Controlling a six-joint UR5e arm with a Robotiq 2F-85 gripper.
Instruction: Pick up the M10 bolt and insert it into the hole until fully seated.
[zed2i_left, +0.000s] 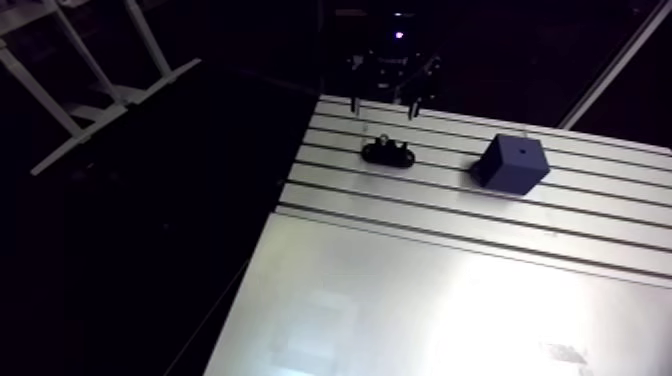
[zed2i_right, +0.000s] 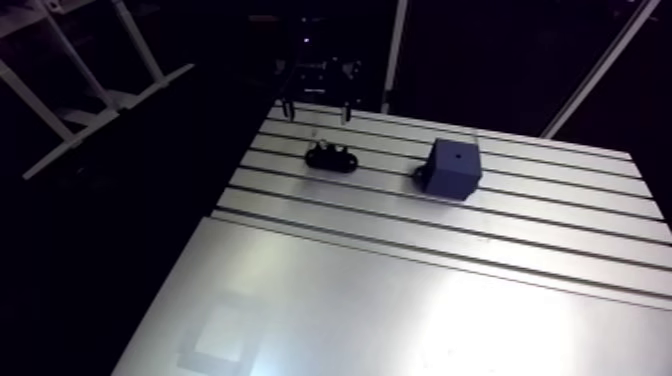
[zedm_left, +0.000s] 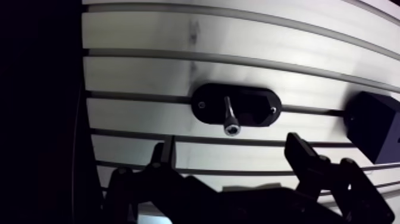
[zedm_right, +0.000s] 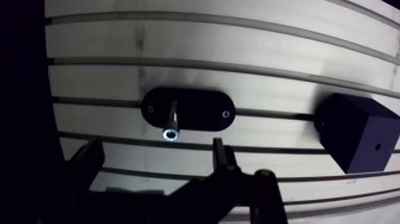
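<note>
Wrist view: the gripper (zedm_left: 232, 146) has its two fingers (zedm_left: 297, 149) spread apart, with nothing held between them. Just ahead of the fingertips, the M10 bolt (zedm_left: 228, 116) stands head-up in a black oval holder (zedm_left: 256, 107). The holder lies across one slot of the slotted aluminium table (zedm_left: 149, 71). A dark block (zedm_left: 375, 125) sits on the table to one side, apart from the holder. The block has a small hole (zedm_right: 377, 146) in one face.

Block (zedm_left: 375, 125) cut off at wrist-view edge.
</note>
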